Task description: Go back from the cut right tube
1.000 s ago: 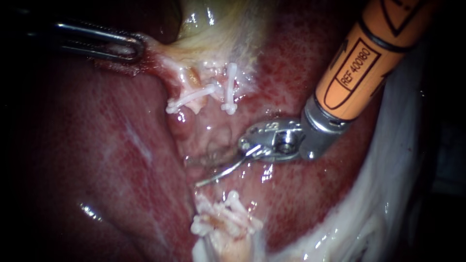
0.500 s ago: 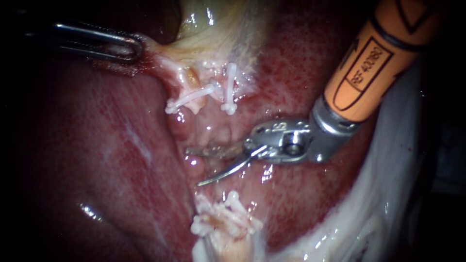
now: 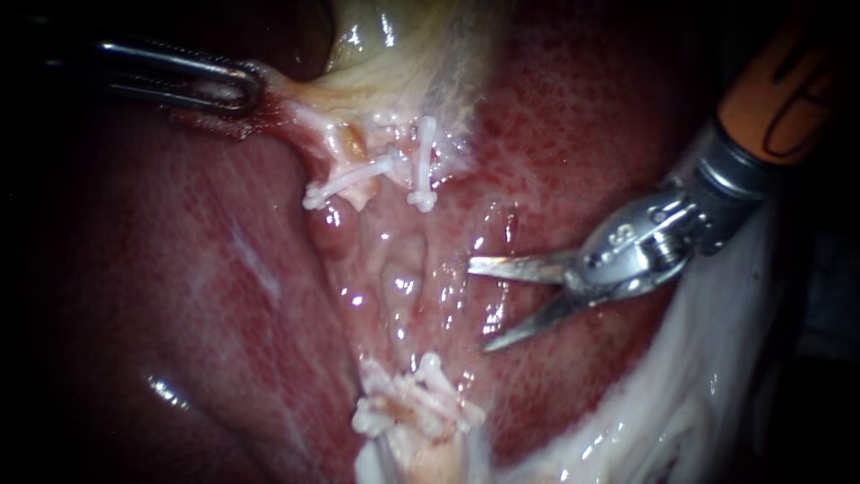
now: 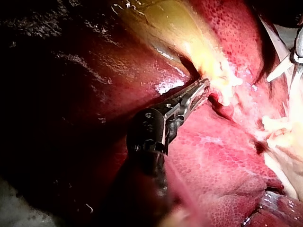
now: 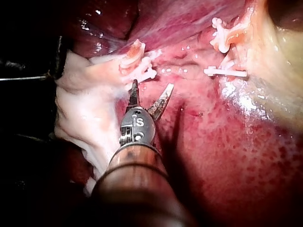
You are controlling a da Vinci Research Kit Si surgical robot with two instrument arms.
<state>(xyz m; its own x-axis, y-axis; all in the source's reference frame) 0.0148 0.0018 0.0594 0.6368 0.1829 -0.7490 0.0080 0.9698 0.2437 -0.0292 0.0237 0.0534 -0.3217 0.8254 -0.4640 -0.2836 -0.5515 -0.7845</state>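
My right instrument [image 3: 477,305] comes in from the upper right, its two thin blades open and clear of the tissue. It stands to the right of the wet gap between two sets of white clips. The upper clips [image 3: 423,163] sit on pale stumps under the yellow gallbladder [image 3: 403,45]. The lower clips [image 3: 421,405] bunch on a pale stump. In the right wrist view the open blades [image 5: 151,87] end just short of the lower clips [image 5: 139,67]. My left instrument [image 3: 235,88] is shut on the tissue at the gallbladder's edge [image 4: 215,82] and holds it taut.
Red mottled liver [image 3: 179,296] fills the left and middle of the endoscope view. White fibrous tissue [image 3: 708,376] runs down the right side under my right instrument's orange shaft [image 3: 784,99].
My right instrument has drawn back to the right and upward, out of the gap between the clip sets, blades still open. The left instrument has held still.
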